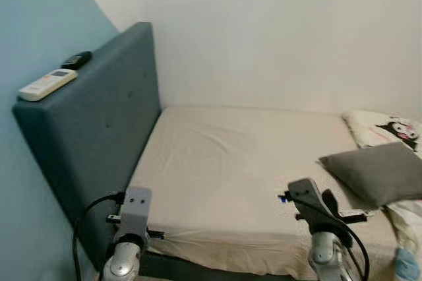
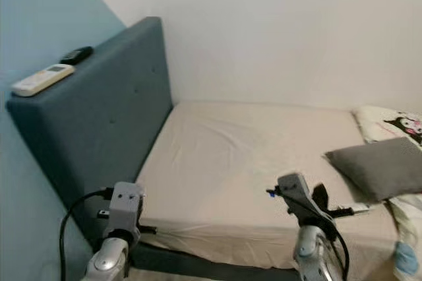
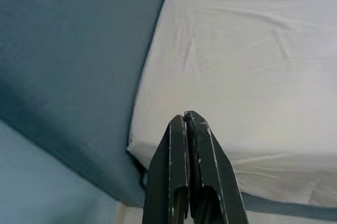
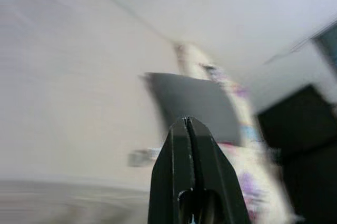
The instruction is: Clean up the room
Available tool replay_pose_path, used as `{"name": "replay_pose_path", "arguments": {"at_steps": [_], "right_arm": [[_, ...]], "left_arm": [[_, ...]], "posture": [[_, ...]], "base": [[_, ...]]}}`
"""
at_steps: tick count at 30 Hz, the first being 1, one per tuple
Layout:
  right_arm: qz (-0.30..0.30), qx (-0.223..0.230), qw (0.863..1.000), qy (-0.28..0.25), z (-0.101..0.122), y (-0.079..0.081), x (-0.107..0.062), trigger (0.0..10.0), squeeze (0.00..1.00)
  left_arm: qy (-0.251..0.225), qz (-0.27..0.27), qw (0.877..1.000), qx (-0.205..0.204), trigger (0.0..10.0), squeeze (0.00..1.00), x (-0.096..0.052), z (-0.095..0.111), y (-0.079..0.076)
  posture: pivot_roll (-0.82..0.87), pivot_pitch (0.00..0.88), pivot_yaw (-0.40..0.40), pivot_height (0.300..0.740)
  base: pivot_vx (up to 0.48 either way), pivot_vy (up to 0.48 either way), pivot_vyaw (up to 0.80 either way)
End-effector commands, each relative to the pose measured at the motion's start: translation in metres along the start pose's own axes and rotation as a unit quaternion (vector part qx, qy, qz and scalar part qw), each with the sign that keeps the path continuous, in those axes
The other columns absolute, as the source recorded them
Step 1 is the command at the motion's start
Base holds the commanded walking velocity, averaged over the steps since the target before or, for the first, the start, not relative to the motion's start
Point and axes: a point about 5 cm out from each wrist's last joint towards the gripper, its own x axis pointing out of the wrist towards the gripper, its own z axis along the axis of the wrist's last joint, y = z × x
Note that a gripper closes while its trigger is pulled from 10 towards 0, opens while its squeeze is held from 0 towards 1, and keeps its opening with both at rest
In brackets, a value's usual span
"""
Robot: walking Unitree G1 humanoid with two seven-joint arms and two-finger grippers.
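Both grippers hang low before the near edge of the bed. Seen through the left wrist view, the left gripper (image 3: 185,121) has its two black fingers pressed together, holding nothing, poised above the near corner of the mattress (image 1: 244,169) beside the headboard (image 1: 99,129). The right gripper (image 4: 188,125) likewise has its fingers closed flat against each other and empty, pointing across the sheet toward the grey pillow (image 4: 195,105); that wrist view is blurred. A beige fitted sheet covers the mattress, lightly creased, and the blue-grey upholstered headboard stands along the robot's left against a pale blue wall (image 1: 33,30). On the headboard's top edge lie a white remote control (image 1: 46,84) and, just behind it toward the white wall, a small black remote (image 1: 77,60); the two sit near each other but apart. The grey pillow (image 1: 377,172) rests at the bed's right side, overlapping a white cartoon-print pillow (image 1: 386,128) behind it. A small object lies on the sheet near the grey pillow, too blurred to identify.
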Motion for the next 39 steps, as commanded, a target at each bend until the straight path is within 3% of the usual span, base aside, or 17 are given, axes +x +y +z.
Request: {"name": "replay_pose_path", "arguments": {"at_steps": [1,4,8,11,18,23,26,32,39], "right_arm": [[0.049,0.050,0.997,0.025,-0.003,0.018,-0.003,10.0,0.00],[0.122,0.067,0.990,0.031,0.002,0.043,-0.011,10.0,0.00],[0.150,0.085,0.984,0.040,0.001,0.049,-0.014,10.0,0.00],[0.175,0.124,0.976,0.042,-0.001,0.054,-0.018,10.0,0.00],[0.173,0.125,0.977,0.021,-0.001,0.056,-0.018,10.0,0.00],[0.179,0.176,0.967,0.033,-0.006,0.055,-0.018,10.0,0.00],[0.180,0.180,0.966,0.036,-0.007,0.054,-0.018,10.0,0.00],[0.202,0.176,0.963,0.021,-0.008,0.055,-0.020,10.0,0.00],[0.192,0.190,0.962,0.023,-0.010,0.054,-0.020,10.0,0.00]], "left_arm": [[0.009,0.006,1.000,-0.011,10.0,0.00,0.001,-0.001,-0.002],[0.026,0.032,0.999,-0.018,10.0,0.00,0.000,-0.008,0.008],[0.029,0.031,0.999,-0.019,10.0,0.00,-0.002,-0.009,0.009],[0.021,0.045,0.999,-0.015,10.0,0.00,-0.003,-0.009,0.014],[0.027,0.045,0.999,-0.008,10.0,0.00,-0.005,-0.012,0.014],[0.019,0.055,0.998,-0.008,10.0,0.00,-0.006,-0.011,0.013],[0.022,0.054,0.998,-0.007,10.0,0.00,-0.006,-0.011,0.013],[0.028,0.001,0.999,-0.036,10.0,0.00,-0.007,-0.012,0.003],[0.012,-0.004,1.000,-0.013,10.0,0.00,-0.006,-0.008,0.000]], "posture": [[-0.03,0.028,-0.064,0.740],[-0.03,0.028,-0.049,0.740],[-0.02,0.030,-0.049,0.740],[-0.01,0.034,-0.053,0.740],[-0.02,0.036,-0.064,0.740],[-0.02,0.037,-0.078,0.740],[-0.02,0.036,-0.079,0.740],[-0.03,0.030,-0.075,0.740],[-0.03,0.020,-0.073,0.740]], "base": [[0.000,0.000,0.00],[0.000,0.000,0.00],[0.000,0.000,0.00],[0.000,0.000,0.00],[0.000,0.000,0.00],[0.000,0.000,0.00],[0.000,0.000,0.00],[0.000,0.000,0.00],[0.000,0.000,-0.63]]}}
